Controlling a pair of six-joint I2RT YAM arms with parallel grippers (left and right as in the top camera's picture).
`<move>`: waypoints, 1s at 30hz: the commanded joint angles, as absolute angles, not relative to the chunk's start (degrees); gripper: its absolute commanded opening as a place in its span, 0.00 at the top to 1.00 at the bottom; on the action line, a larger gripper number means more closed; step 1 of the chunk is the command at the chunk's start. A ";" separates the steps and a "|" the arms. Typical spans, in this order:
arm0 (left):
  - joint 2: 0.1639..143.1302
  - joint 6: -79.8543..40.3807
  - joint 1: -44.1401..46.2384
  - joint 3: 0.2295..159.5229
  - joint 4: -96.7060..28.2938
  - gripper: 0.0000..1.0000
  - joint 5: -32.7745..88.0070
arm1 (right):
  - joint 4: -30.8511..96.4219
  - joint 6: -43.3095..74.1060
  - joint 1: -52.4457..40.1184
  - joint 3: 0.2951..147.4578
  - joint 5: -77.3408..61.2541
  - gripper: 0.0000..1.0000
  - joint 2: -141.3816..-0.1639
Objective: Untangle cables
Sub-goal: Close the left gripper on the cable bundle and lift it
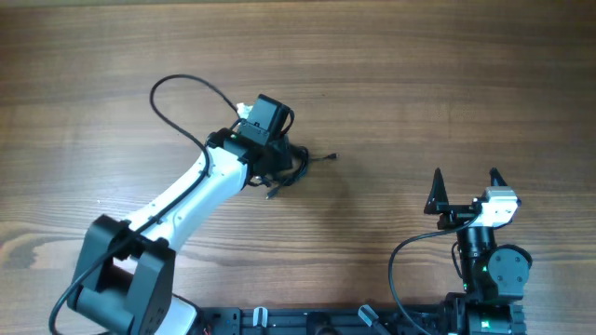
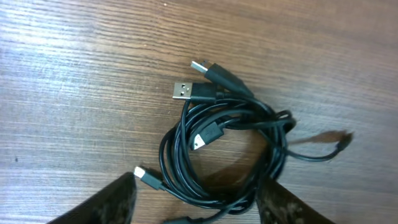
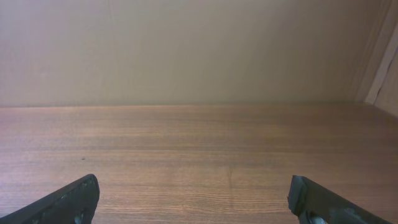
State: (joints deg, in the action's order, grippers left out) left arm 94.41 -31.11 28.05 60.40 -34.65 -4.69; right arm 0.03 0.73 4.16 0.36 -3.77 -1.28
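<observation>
Wood table holds one tangle of cables, perhaps three strands

One tangled bundle of black cables on one wooden table. At least five plug ends show, two of them flat metal USB plugs. Two robot arms are present: left arm and right arm.

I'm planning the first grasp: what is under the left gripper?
The knotted cables lie on the table under the partly open left gripper, plug ends showing. From overhead the gripper covers most of the bundle; only a few strands stick out.
</observation>
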 commanded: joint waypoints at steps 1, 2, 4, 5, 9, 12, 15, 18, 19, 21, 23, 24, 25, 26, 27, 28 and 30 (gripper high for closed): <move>97.71 -24.21 27.83 60.86 -33.95 0.45 -5.43 | -0.10 0.03 3.92 0.30 -3.01 0.00 -1.02; 98.48 -24.25 27.83 60.86 -33.52 0.45 -5.43 | -0.10 0.01 3.92 0.30 -2.98 0.00 -1.02; 100.09 -24.43 27.83 60.86 -32.99 0.49 -4.93 | -0.10 0.01 3.92 0.30 -3.01 0.00 -1.02; 100.82 -24.43 27.83 60.86 -32.97 0.49 -4.10 | -0.10 0.01 3.92 0.30 -3.01 0.00 -1.02; 102.15 -24.95 27.83 60.86 -32.71 0.48 -4.12 | -0.10 -0.01 3.92 0.30 -2.98 0.00 -1.02; 103.44 -27.46 27.83 60.86 -32.53 0.53 -4.12 | -0.10 -0.01 3.92 0.30 -3.01 0.00 -1.02; 105.47 -27.44 27.83 60.86 -31.92 0.58 -4.10 | -0.10 0.01 3.92 0.30 -3.01 0.00 -1.02; 107.22 -27.44 27.83 60.86 -31.81 0.63 -4.14 | -0.10 0.03 3.92 0.30 -2.98 0.00 -1.02; 107.39 -27.44 27.83 60.86 -31.70 0.64 -4.14 | -0.10 -0.01 3.92 0.30 -2.98 0.00 -1.02; 107.68 -27.44 27.83 60.86 -31.68 0.69 -4.12 | -0.10 0.01 3.92 0.30 -3.01 0.00 -1.02; 107.72 -27.44 27.83 60.86 -31.70 0.86 -4.12 | -0.10 0.01 3.92 0.30 -3.01 0.00 -1.02; 107.72 -27.46 27.83 60.86 -31.68 0.96 -4.14 | -0.10 0.01 3.92 0.30 -3.01 0.00 -1.02; 107.72 -27.46 27.83 60.86 -31.66 0.96 -4.14 | -0.10 0.03 3.92 0.30 -2.98 0.00 -1.02; 107.72 -27.49 27.83 60.86 -31.48 0.96 -4.14 | -0.10 0.01 3.92 0.30 -3.01 0.00 -1.02; 107.72 -27.49 27.83 60.86 -31.42 0.96 -4.14 | -0.10 0.01 3.92 0.30 -3.01 0.00 -1.02; 107.68 -27.49 27.83 60.88 -31.27 0.96 -4.14 | -0.10 0.01 3.92 0.30 -3.01 0.00 -1.02; 106.87 -29.04 27.83 61.06 -31.40 0.96 -4.14 | -0.10 0.01 3.92 0.30 -2.98 0.00 -1.02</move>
